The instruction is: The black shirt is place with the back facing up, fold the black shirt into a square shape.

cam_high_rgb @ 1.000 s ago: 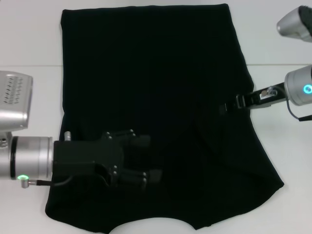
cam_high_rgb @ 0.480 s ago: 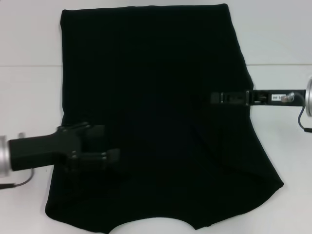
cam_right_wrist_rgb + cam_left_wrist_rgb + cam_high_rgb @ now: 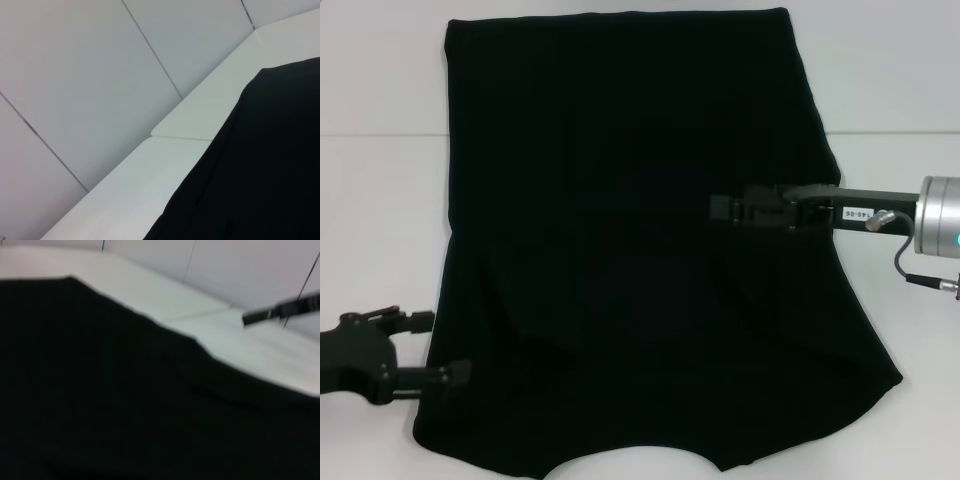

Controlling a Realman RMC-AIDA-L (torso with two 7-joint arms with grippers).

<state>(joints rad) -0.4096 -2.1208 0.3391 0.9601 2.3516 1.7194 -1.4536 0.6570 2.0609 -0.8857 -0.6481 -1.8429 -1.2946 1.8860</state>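
The left end effector (image 3: 432,348) sits at the near left of the head view, just at the left edge of the black shirt (image 3: 630,240). Its two black fingers stand well apart, pointing toward the garment, one finger (image 3: 415,321) above the other, with bare white tabletop (image 3: 380,220) showing between them. It holds nothing. The lower fingertip is over the shirt, just past its edge; whether it touches the fabric cannot be told.

The right end effector (image 3: 722,209) reaches in from the right side, its slim black body stretched across the right half of the shirt, over the fabric, at about mid-height. How its fingers stand cannot be told, since black parts merge with black cloth. Behind it the silver wrist shows a small teal light.

The black shirt lies spread flat on the white tabletop, plain side up, its straight edge at the far side and the curved neckline at the near edge. Soft creases run across its near half. The left wrist view shows the same fabric against the pale surface, with the right arm as a thin dark bar farther off.
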